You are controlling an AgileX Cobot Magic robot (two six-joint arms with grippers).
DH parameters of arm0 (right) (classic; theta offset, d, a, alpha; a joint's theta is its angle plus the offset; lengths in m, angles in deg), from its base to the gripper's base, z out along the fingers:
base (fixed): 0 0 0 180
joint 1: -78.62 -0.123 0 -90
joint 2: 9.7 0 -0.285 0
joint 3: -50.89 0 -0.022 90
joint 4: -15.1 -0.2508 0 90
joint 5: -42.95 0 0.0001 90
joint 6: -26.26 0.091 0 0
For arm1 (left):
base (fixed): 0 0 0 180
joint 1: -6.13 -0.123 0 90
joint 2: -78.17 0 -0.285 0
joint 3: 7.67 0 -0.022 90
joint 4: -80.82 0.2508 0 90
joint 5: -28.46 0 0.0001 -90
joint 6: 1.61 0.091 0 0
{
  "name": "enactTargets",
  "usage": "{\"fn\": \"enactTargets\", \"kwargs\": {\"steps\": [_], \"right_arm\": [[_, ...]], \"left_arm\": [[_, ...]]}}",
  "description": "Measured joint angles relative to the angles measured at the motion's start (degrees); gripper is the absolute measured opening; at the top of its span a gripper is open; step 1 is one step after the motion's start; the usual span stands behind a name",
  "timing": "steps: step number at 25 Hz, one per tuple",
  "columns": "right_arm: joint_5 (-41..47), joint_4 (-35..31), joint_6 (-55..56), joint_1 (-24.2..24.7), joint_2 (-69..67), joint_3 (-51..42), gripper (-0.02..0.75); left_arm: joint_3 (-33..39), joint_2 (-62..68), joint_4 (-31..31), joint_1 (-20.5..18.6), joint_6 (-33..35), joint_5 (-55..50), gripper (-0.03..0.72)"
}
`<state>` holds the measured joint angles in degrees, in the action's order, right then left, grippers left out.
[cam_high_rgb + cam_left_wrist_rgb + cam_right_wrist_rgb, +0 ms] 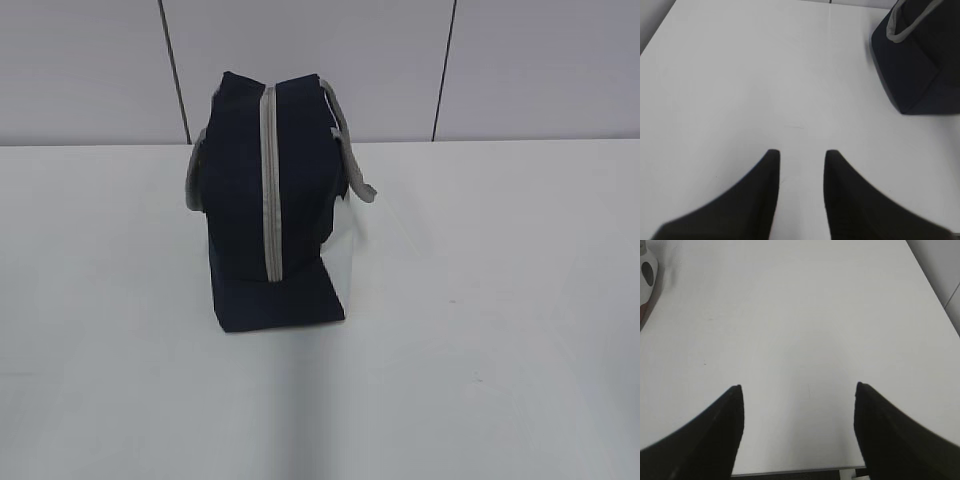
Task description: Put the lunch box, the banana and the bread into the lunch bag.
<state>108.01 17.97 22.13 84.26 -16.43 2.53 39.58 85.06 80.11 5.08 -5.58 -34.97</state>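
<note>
The navy-blue lunch bag stands on the white table, its grey zipper closed along the top and front, grey handles at both sides and a white side panel at right. Its corner also shows in the left wrist view at the upper right. The lunch box, the banana and the bread are out of view. My left gripper is open and empty above bare table, left of the bag. My right gripper is wide open and empty over bare table near its front edge. Neither gripper shows in the exterior view.
The white table runs to a grey panelled wall behind. A white and red object shows at the far left edge of the right wrist view. The table's front edge lies just below the right gripper.
</note>
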Motion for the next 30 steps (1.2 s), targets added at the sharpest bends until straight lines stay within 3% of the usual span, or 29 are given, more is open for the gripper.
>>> {"fn": "enactTargets", "kwargs": {"steps": [30], "right_arm": [[0.10, 0.00, 0.00, 0.00, 0.00, 0.00, 0.509]], "left_arm": [[0.00, 0.00, 0.00, 0.00, 0.00, 0.00, 0.236]]}}
